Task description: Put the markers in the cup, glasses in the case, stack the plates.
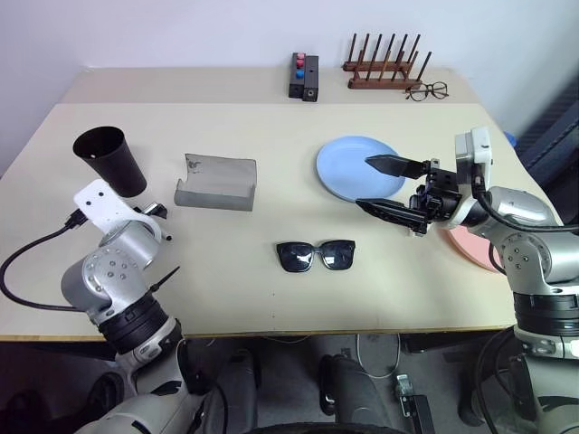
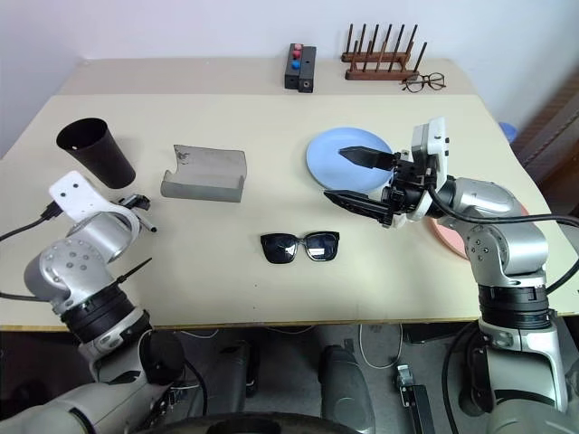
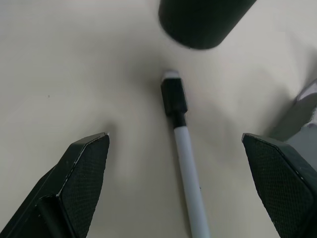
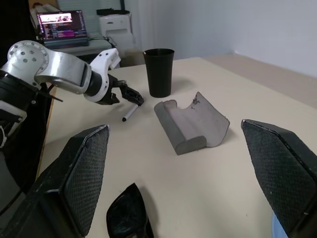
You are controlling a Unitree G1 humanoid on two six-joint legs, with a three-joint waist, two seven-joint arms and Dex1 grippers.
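Note:
A whitish marker (image 3: 184, 153) with a dark cap lies on the table just short of the black cup (image 1: 110, 160). My left gripper (image 1: 156, 215) hovers over it, open, one finger on each side of the marker. The grey case (image 1: 215, 183) lies open to the right of the cup. Black sunglasses (image 1: 315, 256) rest near the table's middle front. My right gripper (image 1: 365, 183) is open and empty, pointing left, level above the near edge of the light blue plate (image 1: 348, 163). The right arm partly covers the pink plate (image 1: 470, 246).
At the back of the table stand a black block with red and blue knobs (image 1: 304, 76), a wooden peg rack (image 1: 384, 68) and wire-framed spectacles (image 1: 427, 90). The table's front edge (image 1: 298, 333) runs close to me.

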